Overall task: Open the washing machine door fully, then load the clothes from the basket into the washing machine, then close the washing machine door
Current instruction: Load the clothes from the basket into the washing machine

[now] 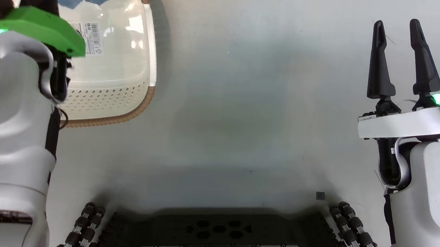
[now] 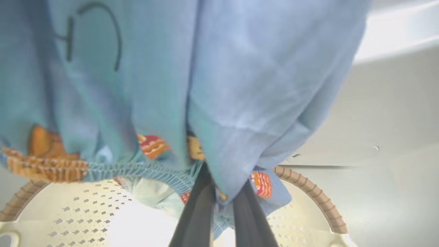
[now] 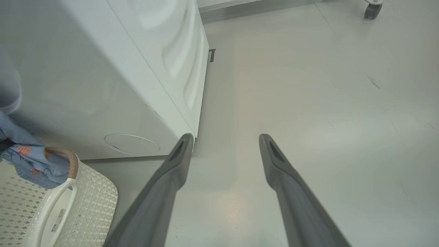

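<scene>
in your head view the right gripper [image 1: 397,24] stands wide and empty, the basket [image 1: 120,83] at upper left; your left wrist view has the left gripper [image 2: 221,193] pinched on the clothes [image 2: 205,85] over the basket; your right wrist view shows the washer [image 3: 103,85] just beside it.

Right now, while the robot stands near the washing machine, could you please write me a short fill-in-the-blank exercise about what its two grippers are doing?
1. The left gripper is shut on the light blue ____.
2. The right gripper is ____ and holds nothing.
3. The held fabric hangs over the perforated cream ____.
Missing words: clothes; open; basket.
</scene>
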